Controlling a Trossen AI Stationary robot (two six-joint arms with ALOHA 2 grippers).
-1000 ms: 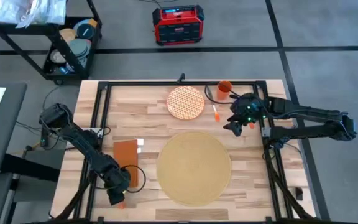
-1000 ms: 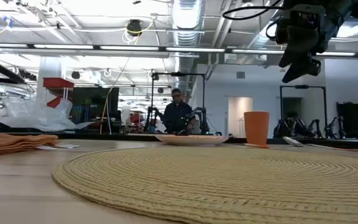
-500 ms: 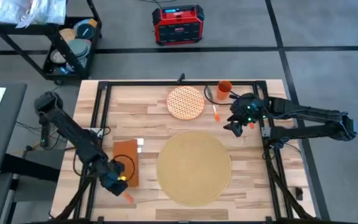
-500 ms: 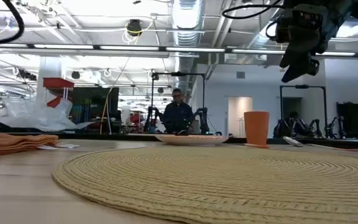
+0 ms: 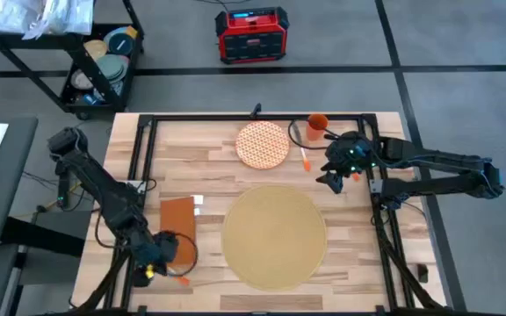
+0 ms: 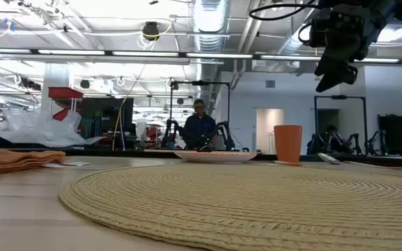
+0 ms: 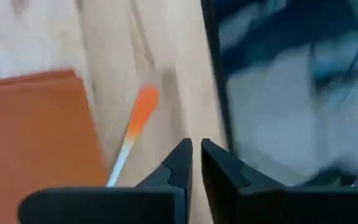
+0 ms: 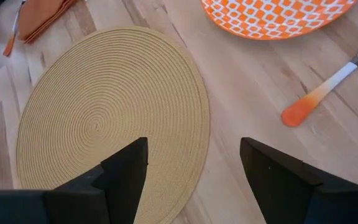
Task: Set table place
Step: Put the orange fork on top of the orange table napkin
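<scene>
Pulling back toward the near left corner of the worktop [image 5: 209, 162], the left gripper [image 5: 150, 267] has moved away from the orange-handled utensil [image 5: 180, 280] it stood right beside half a second ago; its jaws are pressed nearly together on nothing, and in the left wrist view that utensil [image 7: 135, 127] lies loose on the planks, just beside the rust-orange napkin [image 7: 33, 134]. So this piece of cutlery sits by the napkin, near the left edge of the woven placemat [image 5: 274, 235], which lies bare at the middle of the near half. The right gripper [image 5: 331, 175] has not shifted over the last second: it hangs above the boards beyond the mat's far right rim, jaws spread wide and empty, looking down on a second orange-handled utensil [image 8: 321, 95]. The patterned plate [image 5: 263, 144] and orange cup [image 5: 317, 122] sit at the far side, so I judge most of the setting is not yet done.
</scene>
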